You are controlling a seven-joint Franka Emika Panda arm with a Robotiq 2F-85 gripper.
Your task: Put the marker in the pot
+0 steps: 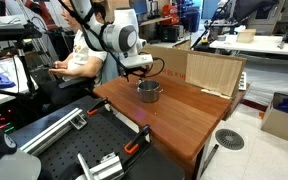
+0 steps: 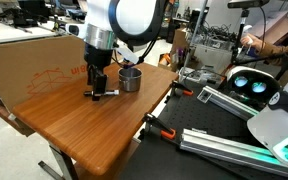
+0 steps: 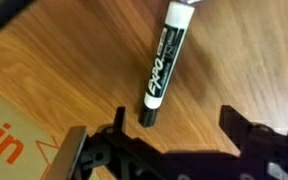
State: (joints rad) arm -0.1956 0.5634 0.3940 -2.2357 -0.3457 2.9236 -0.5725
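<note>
My gripper (image 3: 174,128) is spread wide and holds nothing. In the wrist view its two dark fingers (image 3: 246,135) stand well apart at the bottom of the picture. The marker (image 3: 164,65) lies flat on the wooden table (image 3: 74,60). It has a black barrel with a white end pointing away from me, and its dark end reaches in toward the gap between the fingers. I can read "EXPO" in white along the barrel; the smaller print under it is too blurred to read.

In an exterior view the gripper (image 2: 96,90) hangs low over the table, with the marker (image 2: 108,94) just beside it. I cannot tell whether the fingertips touch the wood. The pot (image 2: 130,79), small and silver, stands upright just to the right of that spot, apart from the marker.

The cardboard box (image 2: 29,62) stands along the far edge. It carries red printing, of which the letters "in" (image 3: 9,148) are readable in the wrist view.
</note>
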